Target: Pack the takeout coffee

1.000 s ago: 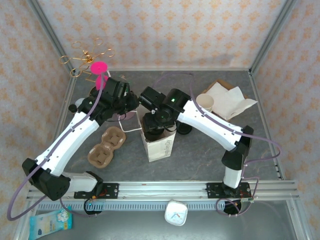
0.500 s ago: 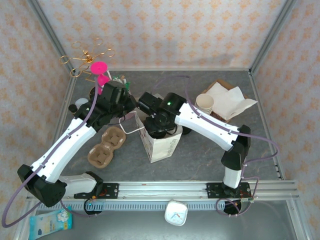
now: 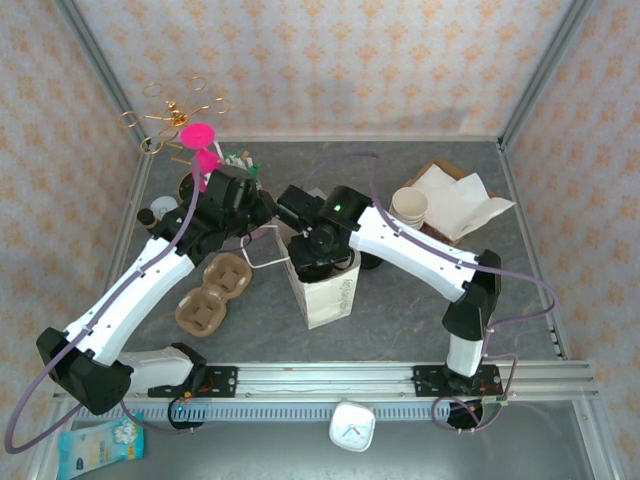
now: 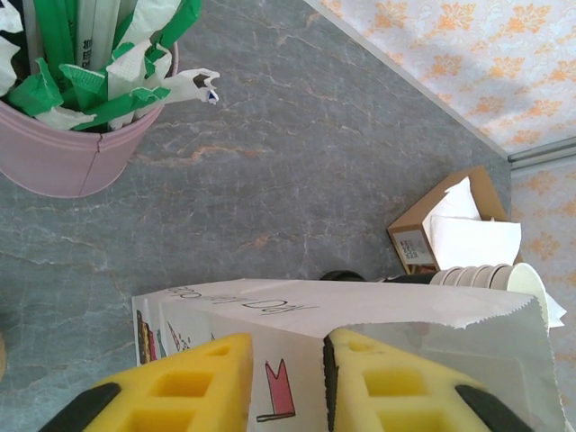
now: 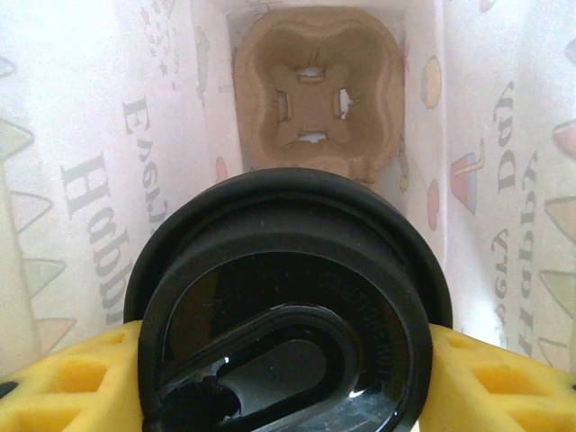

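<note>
Looking from the left, you have a grey marbled table [image 3: 400, 320] fenced by aluminium posts [image 3: 535, 75] and walls [image 3: 350, 60] of orange-flowered wallpaper. Near its far left corner stands a smooth pink bucket [image 4: 72, 153] stuffed with green-and-white paper-wrapped sticks [image 4: 99, 54]. Closer to the left edge lies a brown moulded-pulp cup carrier [image 3: 212, 292].

Your left gripper [image 4: 286, 360] sits against a white printed paper bag [image 3: 325, 290] at the table's middle. Its yellow pads stand a narrow gap apart, and the bag's face shows through.

Your right gripper [image 5: 279, 378] hangs inside that bag, clamped on the takeout coffee [image 5: 279, 270]. The coffee's glossy round black lid is above a second pulp carrier [image 5: 315, 90] at the bag's bottom.

Toward the far right corner are stacked paper cups [image 3: 410, 205] and white napkins [image 3: 455, 200] in a cardboard box [image 4: 423, 238].
</note>
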Action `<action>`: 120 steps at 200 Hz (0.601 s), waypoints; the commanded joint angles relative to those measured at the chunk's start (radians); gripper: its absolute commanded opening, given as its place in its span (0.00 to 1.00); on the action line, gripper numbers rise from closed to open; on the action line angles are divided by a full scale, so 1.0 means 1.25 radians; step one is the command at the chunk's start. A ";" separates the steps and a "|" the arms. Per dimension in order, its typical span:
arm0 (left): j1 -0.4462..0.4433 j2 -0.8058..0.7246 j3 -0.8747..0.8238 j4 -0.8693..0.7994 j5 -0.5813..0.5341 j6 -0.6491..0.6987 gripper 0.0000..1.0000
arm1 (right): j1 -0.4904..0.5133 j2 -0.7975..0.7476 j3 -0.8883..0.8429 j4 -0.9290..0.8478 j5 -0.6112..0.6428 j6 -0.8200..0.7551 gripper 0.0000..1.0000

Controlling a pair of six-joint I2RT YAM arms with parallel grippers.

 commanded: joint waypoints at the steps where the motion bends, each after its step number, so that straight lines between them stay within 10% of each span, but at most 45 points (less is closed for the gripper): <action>1: 0.000 0.005 0.000 0.025 -0.013 0.047 0.33 | 0.007 -0.019 0.009 -0.010 -0.002 0.015 0.51; 120: 0.028 0.045 0.047 0.142 0.028 0.262 0.08 | 0.008 0.009 0.017 -0.010 0.015 0.035 0.51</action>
